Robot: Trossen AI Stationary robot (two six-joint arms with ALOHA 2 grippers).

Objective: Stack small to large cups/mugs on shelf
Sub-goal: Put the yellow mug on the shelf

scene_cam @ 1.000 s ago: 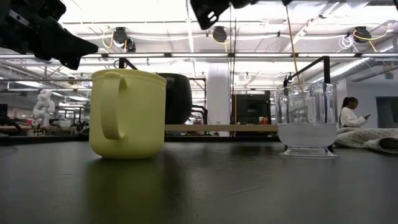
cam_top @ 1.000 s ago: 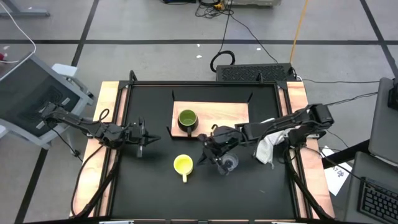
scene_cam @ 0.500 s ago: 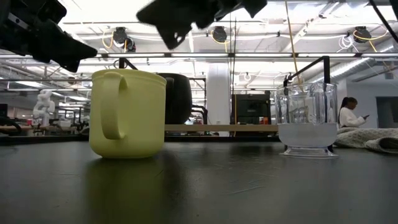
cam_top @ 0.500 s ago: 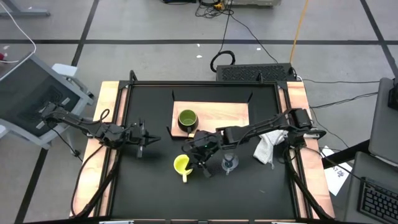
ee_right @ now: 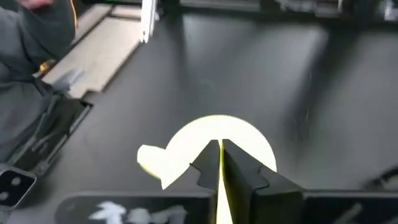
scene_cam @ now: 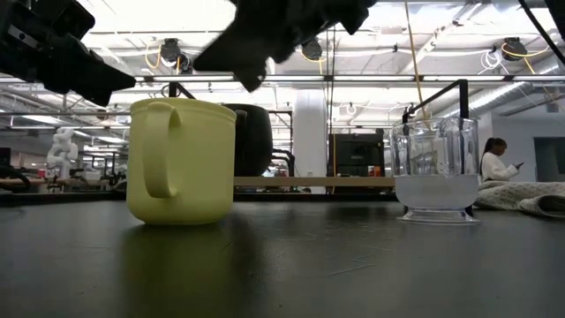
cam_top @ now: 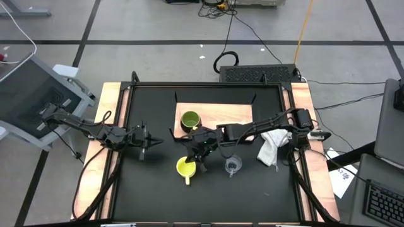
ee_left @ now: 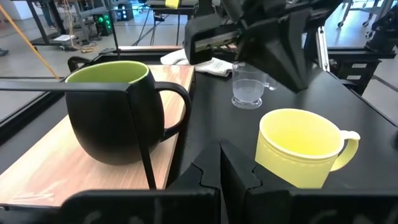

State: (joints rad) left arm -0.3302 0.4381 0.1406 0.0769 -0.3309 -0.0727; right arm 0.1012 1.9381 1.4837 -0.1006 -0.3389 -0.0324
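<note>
The black mug (cam_top: 189, 121) stands upright on the near left corner of the wooden shelf (cam_top: 224, 115). Nearer, the yellow mug (cam_top: 185, 167) stands upright on the black tabletop, its handle toward the near edge. The small clear cup (cam_top: 233, 166) stands to its right. My right gripper (ee_right: 219, 158) hangs shut just above the yellow mug's rim (scene_cam: 181, 104), on its far right side, and in the low view it is clear of the mug. My left gripper (cam_top: 149, 140) waits shut above the table's left part, pointing at the mugs.
A crumpled white cloth (cam_top: 271, 146) lies at the table's right, under the right arm. Thin black brackets (cam_top: 175, 98) stand at the shelf's corners. Wooden rails (cam_top: 104, 145) run along both table sides. Bare tabletop stretches in front of the cups.
My right gripper has swung from above the clear cup toward the table's left and sunk a little, ending over the yellow mug. All three cups have stayed where they were.
</note>
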